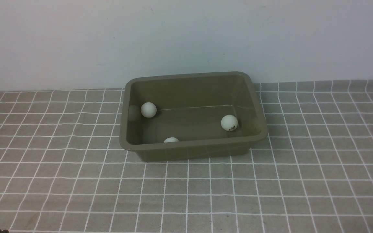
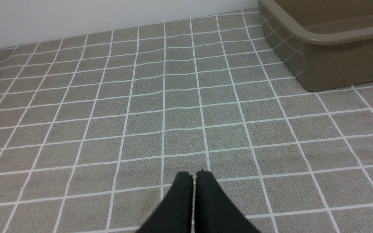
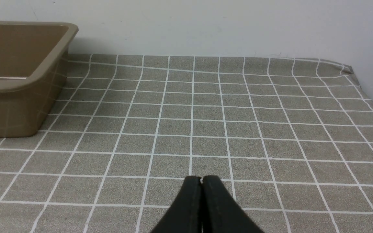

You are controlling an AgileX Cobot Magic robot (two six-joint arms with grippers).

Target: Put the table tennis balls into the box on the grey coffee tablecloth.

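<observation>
Front: three balls [image 1: 148,109] [image 1: 229,122] [image 1: 171,139] lie in the box [image 1: 193,147] on the cloth [image 1: 44,181]; task looks finished.
Left wrist: left gripper [image 2: 193,175] pressed together, empty, beside box.
Right wrist: right gripper [image 3: 201,178] likewise together, empty; best keep both arms clear.

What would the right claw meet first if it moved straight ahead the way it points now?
Probably only the grey coffee tablecloth, then the wall. The right claw is shut and the box sits off to one side.
</observation>
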